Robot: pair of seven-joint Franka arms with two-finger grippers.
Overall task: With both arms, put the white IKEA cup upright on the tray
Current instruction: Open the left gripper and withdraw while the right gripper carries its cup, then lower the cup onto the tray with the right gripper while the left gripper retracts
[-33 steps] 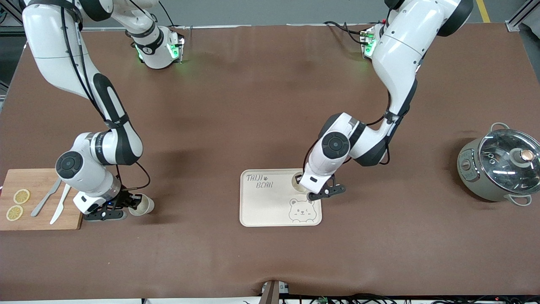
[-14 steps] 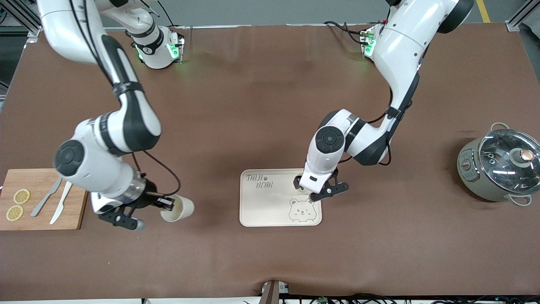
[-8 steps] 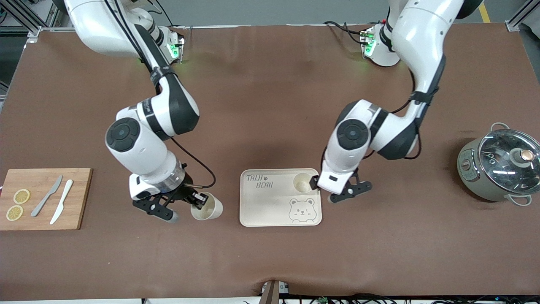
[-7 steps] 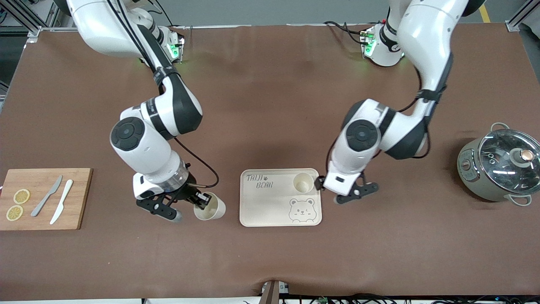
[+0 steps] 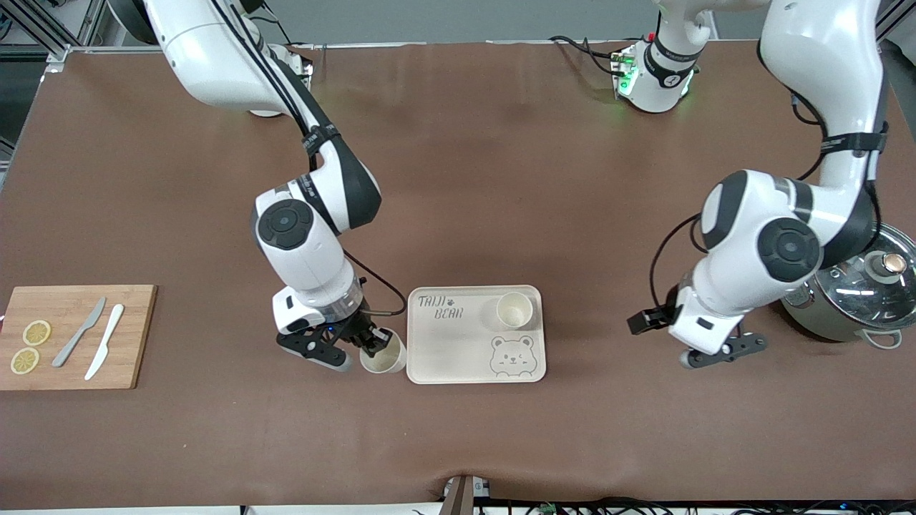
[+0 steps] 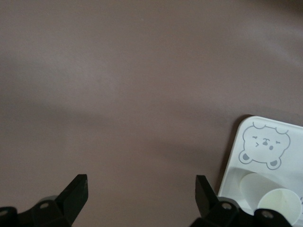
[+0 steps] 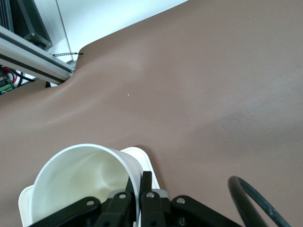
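The cream tray with "TAIJI BEAR" lettering lies in the middle of the table. One white cup stands upright in the tray's corner toward the left arm's end. My right gripper is shut on the rim of a second white cup, mouth up, right beside the tray's edge toward the right arm's end. In the right wrist view the fingers pinch the cup wall over a tray corner. My left gripper is open and empty over bare table between tray and pot; it also shows in the left wrist view.
A wooden cutting board with two lemon slices, a knife and a spreader lies at the right arm's end. A grey pot with a glass lid stands at the left arm's end, close under the left arm's elbow.
The right arm has carried its cup from beside the cutting board to the tray's edge. The left gripper has let go of the cup on the tray and moved away toward the pot.
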